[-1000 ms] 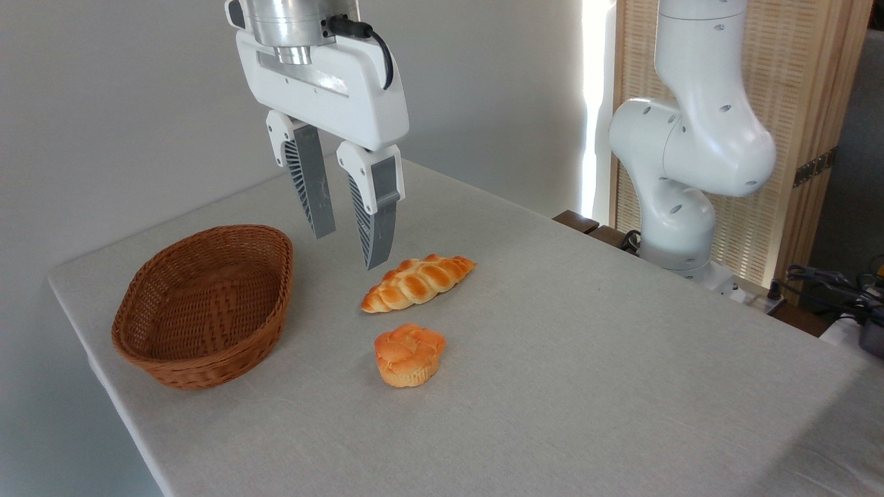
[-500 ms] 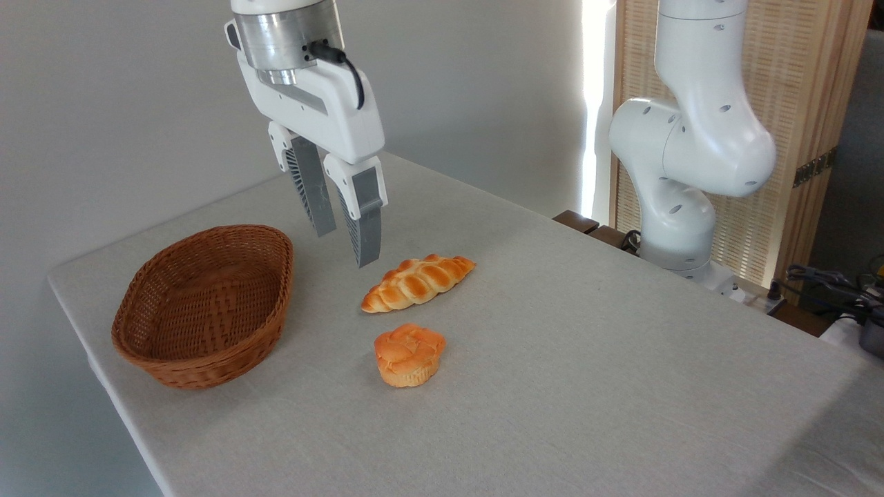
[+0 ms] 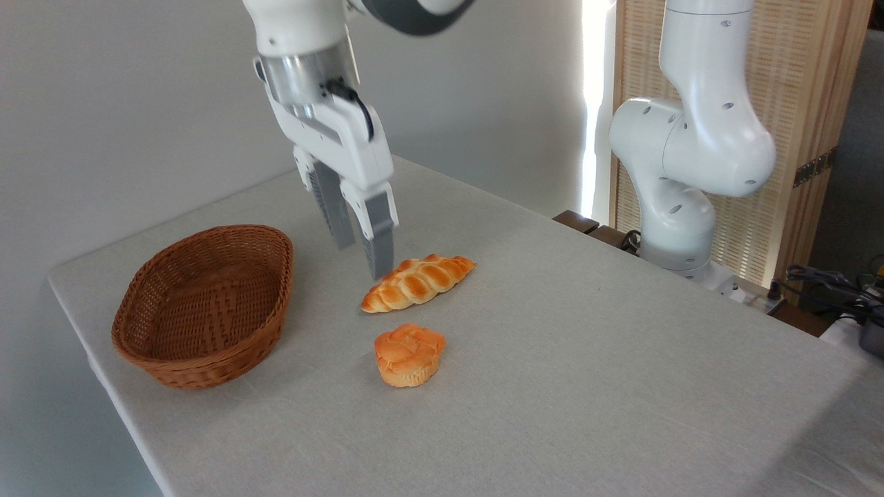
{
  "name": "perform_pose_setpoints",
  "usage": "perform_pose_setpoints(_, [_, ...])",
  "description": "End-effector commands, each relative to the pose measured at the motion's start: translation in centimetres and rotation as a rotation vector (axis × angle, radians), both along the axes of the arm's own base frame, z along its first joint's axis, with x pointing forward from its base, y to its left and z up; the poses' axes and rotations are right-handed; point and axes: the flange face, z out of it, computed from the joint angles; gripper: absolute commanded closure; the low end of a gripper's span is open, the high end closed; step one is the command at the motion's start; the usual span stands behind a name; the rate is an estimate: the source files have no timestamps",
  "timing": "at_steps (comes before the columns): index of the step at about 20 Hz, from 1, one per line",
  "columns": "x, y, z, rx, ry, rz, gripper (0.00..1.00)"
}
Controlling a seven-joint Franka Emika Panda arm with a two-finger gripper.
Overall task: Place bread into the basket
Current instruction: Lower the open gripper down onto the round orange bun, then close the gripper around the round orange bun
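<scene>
The bread [image 3: 409,355], a small knotted orange-golden bun with a pale fluted base, lies on the grey tablecloth near the middle of the table. The empty brown wicker basket [image 3: 202,371] stands to its left. My gripper [image 3: 362,261] hangs open and empty above the table, behind the bun and right of the basket. Its nearer fingertip hovers just at the left upper edge of a longer braided loaf [image 3: 418,281]. The gripper touches neither the bun nor the basket.
The braided loaf lies between my gripper and the bun. The arm's white base [image 3: 680,200] stands at the table's back right, with a slatted wooden screen [image 3: 794,103] behind it. Cables [image 3: 829,283] lie off the right edge. The table's left edge runs just past the basket.
The gripper has come down and shifted slightly right toward the braided loaf, turning about its wrist so its fingers now nearly line up in view. Bun, loaf and basket have not moved.
</scene>
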Motion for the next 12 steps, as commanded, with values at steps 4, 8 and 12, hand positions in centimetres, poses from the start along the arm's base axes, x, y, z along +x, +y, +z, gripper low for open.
perform_pose_setpoints(4, [-1.2, 1.1, -7.0, 0.090, -0.012, -0.041, 0.00])
perform_pose_setpoints(8, [-2.0, 1.4, -10.6, 0.123, -0.006, -0.064, 0.00])
perform_pose_setpoints(12, [-2.4, 1.4, -12.3, 0.121, -0.006, -0.069, 0.00])
